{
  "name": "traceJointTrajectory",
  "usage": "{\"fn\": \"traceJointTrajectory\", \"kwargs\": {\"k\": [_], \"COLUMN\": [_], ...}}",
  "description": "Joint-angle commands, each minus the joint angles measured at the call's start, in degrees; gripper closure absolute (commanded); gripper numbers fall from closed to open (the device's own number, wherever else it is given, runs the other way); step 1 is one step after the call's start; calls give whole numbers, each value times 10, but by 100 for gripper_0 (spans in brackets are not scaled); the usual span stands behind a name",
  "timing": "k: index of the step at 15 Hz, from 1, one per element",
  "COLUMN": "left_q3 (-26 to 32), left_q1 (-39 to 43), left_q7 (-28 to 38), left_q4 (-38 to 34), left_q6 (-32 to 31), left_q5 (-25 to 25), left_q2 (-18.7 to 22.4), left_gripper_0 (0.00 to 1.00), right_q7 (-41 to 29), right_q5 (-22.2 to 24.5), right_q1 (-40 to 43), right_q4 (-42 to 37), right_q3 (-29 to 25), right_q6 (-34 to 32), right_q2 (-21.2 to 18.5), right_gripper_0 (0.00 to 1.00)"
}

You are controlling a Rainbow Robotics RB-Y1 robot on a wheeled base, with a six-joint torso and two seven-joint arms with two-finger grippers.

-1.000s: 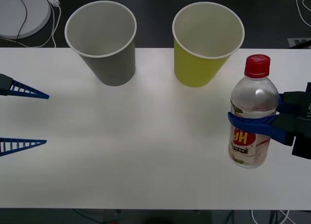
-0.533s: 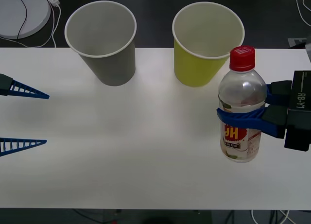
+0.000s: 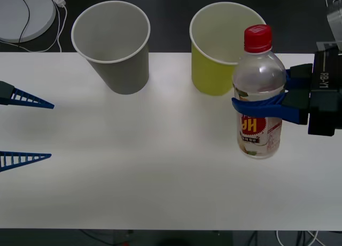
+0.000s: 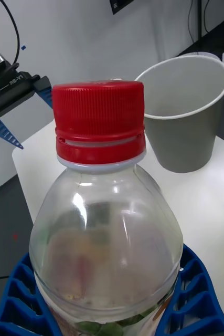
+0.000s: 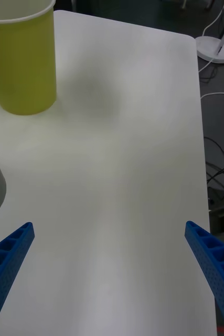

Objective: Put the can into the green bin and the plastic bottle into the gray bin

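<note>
While your right pincer [image 3: 259, 107] clamps its blue fingers [image 4: 195, 294] around the middle of the plastic bottle [image 3: 258, 94], you see the bottle upright at the right of the front frame, its red cap overlapping the green bin [image 3: 222, 48] just behind. Farther left, at upper centre-left, stands the gray bin [image 3: 115, 48]. Your left pincer [image 3: 29, 129] hangs spread wide over the white bench [image 3: 149, 171] at the left edge.

The light is soft and even, and my white table [image 3: 160, 171] looks bright. The floor behind it is dark. The cups drop only faint gray shadows. Small white shines sit on the bottle [image 4: 106, 252], which is close and a little blurry low down.
</note>
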Motion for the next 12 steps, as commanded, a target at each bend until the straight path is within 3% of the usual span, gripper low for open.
{"fn": "traceJointTrajectory", "kwargs": {"k": [1,5,12], "left_q3": [0,0,0], "left_q1": [0,0,0], "left_q7": [0,0,0], "left_q4": [0,0,0], "left_q6": [0,0,0], "left_q5": [0,0,0], "left_q2": [0,0,0], "left_gripper_0": [0,0,0], "right_q7": [1,1,-1], "right_q5": [-1,-1,1], "right_q1": [-67,-179,-338], "right_q4": [39,99,189], "right_q3": [51,130,202], "right_q6": [-1,-25,-106], "right_q2": [-8,-3,39], "right_gripper_0": [100,100,100]}}
